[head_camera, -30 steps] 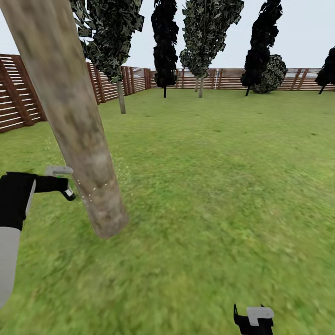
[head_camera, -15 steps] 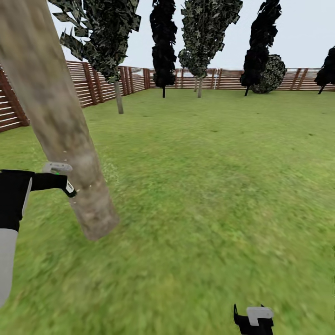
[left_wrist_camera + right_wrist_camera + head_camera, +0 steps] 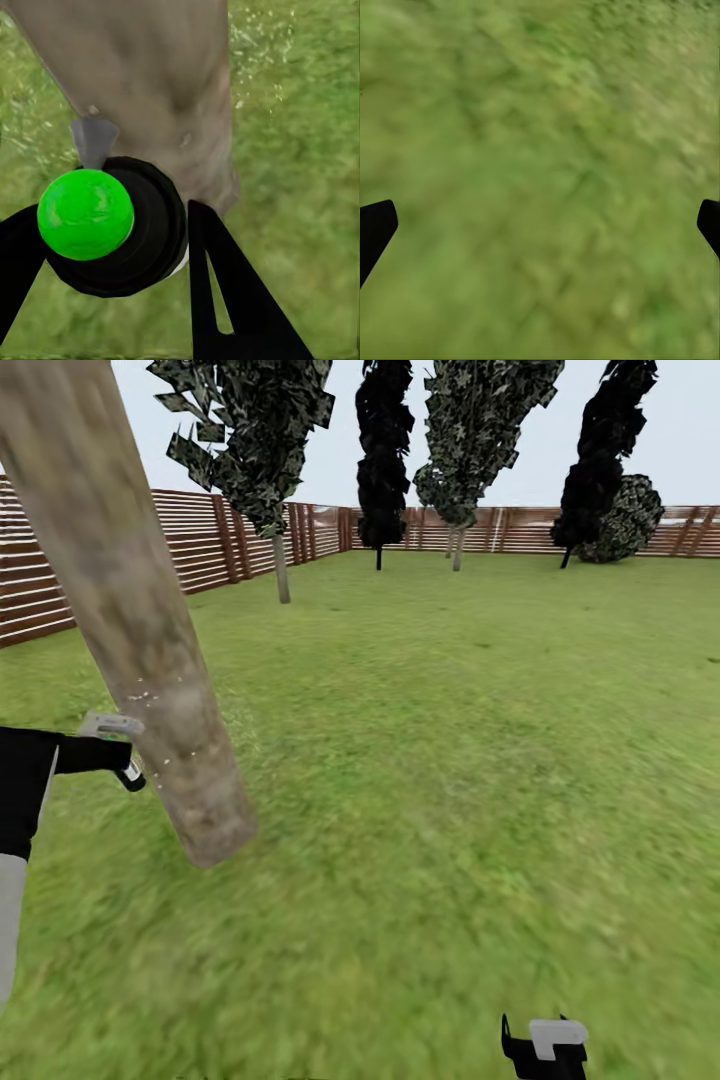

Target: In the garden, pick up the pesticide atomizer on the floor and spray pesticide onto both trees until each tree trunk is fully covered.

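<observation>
right now i have the left gripper [image 3: 112, 247] clamped on the pesticide atomizer [image 3: 116, 229]: in the left wrist view its 2 black fingers [image 3: 225, 292] sit on either side of the dark round body, and the dot on top of the cap glows green. the grey nozzle points straight at the tree trunk [image 3: 150, 90], which stands just beyond it, and pale specks of spray hang in the air beside the bark.

from the head view i see the left gripper [image 3: 125, 765] held out at the left, just beside the tree trunk [image 3: 130, 620], with its own light-grey part [image 3: 110, 726] showing above the black fingers. small white specks dot the bark near the nozzle. the trunk leans across the upper left of that view and meets the grass [image 3: 450, 810] low down, slightly flared at its base.

the right gripper [image 3: 545, 1050] hangs low at the bottom edge of the head view, well apart from the trunk. in the right wrist view its 2 fingertips [image 3: 375, 229] stand wide apart at opposite edges, with nothing but blurred grass between them, so those jaws are apart and empty.

farther off, a brown slatted fence [image 3: 210, 540] runs around the lawn, and several dark-leaved trees [image 3: 385, 450] stand in front of it.
</observation>
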Robot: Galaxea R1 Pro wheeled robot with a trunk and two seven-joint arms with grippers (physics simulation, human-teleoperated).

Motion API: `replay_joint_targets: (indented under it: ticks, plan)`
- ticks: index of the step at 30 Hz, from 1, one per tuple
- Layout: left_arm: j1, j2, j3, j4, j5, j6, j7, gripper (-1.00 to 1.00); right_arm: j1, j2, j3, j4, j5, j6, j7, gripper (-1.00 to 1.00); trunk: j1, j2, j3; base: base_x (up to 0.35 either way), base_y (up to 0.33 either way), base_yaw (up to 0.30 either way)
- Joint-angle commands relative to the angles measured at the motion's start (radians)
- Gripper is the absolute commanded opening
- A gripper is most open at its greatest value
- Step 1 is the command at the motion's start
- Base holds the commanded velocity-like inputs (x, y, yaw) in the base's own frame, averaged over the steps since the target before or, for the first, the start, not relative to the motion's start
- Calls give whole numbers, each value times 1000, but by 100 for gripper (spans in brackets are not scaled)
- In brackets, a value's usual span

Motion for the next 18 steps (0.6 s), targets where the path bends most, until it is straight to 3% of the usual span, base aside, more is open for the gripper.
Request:
replay_joint_targets:
  ticks: [1,2,3,4,6,9,11,13,14,15,17,18]
  plan:
    - [14,-8,-1,2,0,-1,1,-100,0,0,0,0,0,0,0,100,0,0,0,7,-274,278]
    - [32,-25,-1,3,0,-2,5,-100,0,0,0,0,0,0,0,100,0,0,0,40,-274,278]
    - [46,-63,-1,4,0,-3,11,-100,0,0,0,0,0,0,0,100,0,0,0,70,-274,226]
    - [49,-73,0,4,-1,-3,14,-100,0,0,0,0,0,0,0,100,0,0,0,114,-268,104]
    - [52,-70,8,10,-1,-3,18,-100,0,0,0,0,0,0,0,100,0,0,0,198,-220,35]
    - [55,-24,34,45,-2,-13,90,-100,0,0,0,0,0,0,0,100,0,0,0,267,-101,3]
    - [66,-14,47,69,-2,-18,105,-100,0,0,0,0,0,0,0,100,0,0,0,70,-11,0]
    - [106,-29,45,78,4,-24,108,-100,0,0,0,0,0,0,0,100,0,0,0,11,-2,0]
    - [116,-70,44,79,6,-29,108,-100,0,0,0,0,0,0,0,100,0,0,0,1,0,0]
    - [119,-87,44,80,7,-29,108,-100,0,0,0,0,0,0,0,100,0,0,0,0,0,0]
    - [121,-101,49,82,4,-30,108,-100,0,0,0,0,0,0,0,100,0,0,0,0,0,0]
    - [122,-95,55,82,3,-31,108,-100,0,0,0,0,0,0,0,100,0,0,0,0,0,0]
